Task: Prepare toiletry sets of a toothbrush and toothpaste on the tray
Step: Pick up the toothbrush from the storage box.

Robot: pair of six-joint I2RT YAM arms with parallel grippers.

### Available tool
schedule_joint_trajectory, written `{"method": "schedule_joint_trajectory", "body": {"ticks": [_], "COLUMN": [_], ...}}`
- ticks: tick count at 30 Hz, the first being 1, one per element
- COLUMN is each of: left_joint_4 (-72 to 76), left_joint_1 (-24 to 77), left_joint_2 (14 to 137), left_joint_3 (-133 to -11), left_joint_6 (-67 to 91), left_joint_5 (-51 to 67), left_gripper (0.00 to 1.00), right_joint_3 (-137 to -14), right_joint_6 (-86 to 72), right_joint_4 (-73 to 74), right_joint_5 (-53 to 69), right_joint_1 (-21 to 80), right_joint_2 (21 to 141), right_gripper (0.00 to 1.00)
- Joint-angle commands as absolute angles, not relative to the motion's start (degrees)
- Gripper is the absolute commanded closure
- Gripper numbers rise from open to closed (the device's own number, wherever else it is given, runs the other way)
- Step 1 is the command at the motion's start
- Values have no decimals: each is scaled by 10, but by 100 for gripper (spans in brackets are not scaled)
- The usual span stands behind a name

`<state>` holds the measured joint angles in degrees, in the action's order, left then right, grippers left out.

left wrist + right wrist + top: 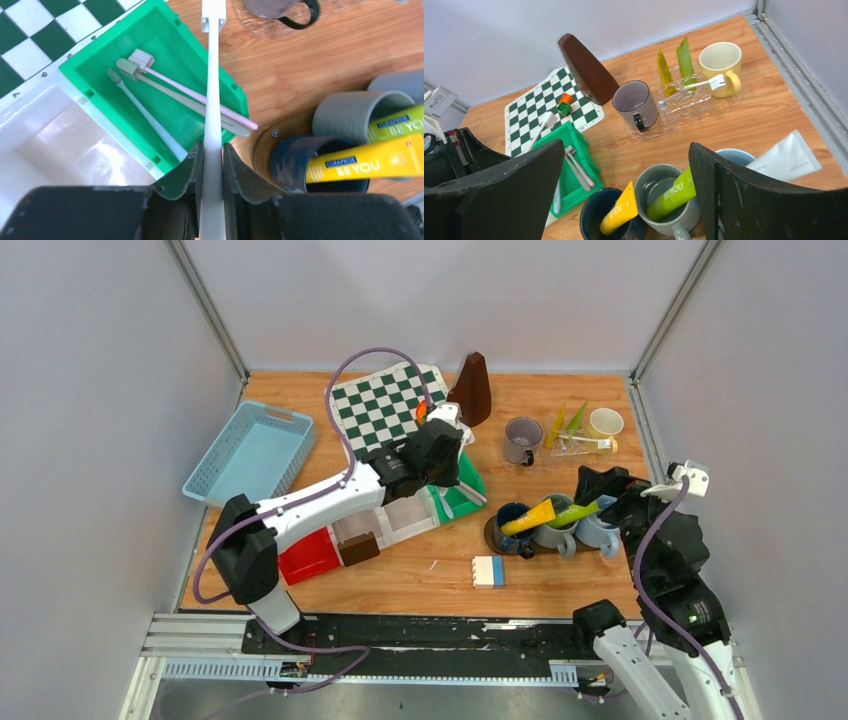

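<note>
On my left wrist camera, the left gripper (213, 160) was pinched narrow on a white toothbrush (212, 75). Its handle sat between both pads and its head pointed to 12 o'clock. Behind it lay the green bin (170, 55) with three spare toothbrushes (175, 95) on its floor, heads toward 10 o'clock (how high the held one sat over them I could not tell). At 4 o'clock from the bin stood the dark blue mug (285, 160) with a yellow tube (365, 160) leaning out. Just beside it was the grey-green mug (345, 115) with a green tube (400, 125).

The overhead camera hid that grip under the wrist, but it gave me the layout. The mug cluster sat at 3 o'clock on the table (420, 580) and the clear tray (580, 448) at 2 o'clock.

On the right wrist camera, the right gripper (626, 150) stood wide with nothing held. This view showed me the light blue mug (734, 152) holding a whitish tube (784, 160). It also showed the tray's contents: the grey mug (634, 102) at the 9 o'clock end and the pale yellow mug (721, 57) at the 3 o'clock end. Between them lay another toothbrush (689, 87) beside two upright tubes (684, 57).
</note>
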<state>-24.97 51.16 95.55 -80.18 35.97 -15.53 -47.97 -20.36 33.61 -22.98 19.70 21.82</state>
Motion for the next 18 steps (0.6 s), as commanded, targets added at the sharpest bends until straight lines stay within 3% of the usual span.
{"method": "schedule_joint_trajectory", "body": {"ticks": [1, 9, 18], "left_joint_4": [-108, 33, 153], "left_joint_1": [534, 593, 692], "left_joint_2": [880, 807, 800], "left_joint_3": [-741, -652, -607], "left_joint_6": [299, 146, -103], "left_joint_5": [-145, -179, -331], "left_gripper": [100, 100, 100], "right_joint_3": [-519, -574, -634], "right_joint_6": [-194, -227, -310], "right_joint_4": [318, 319, 361], "right_joint_5": [-164, -83, -70], "right_joint_1": [196, 196, 196], "right_joint_2": [245, 296, 366], "right_gripper": [3, 4, 7]}}
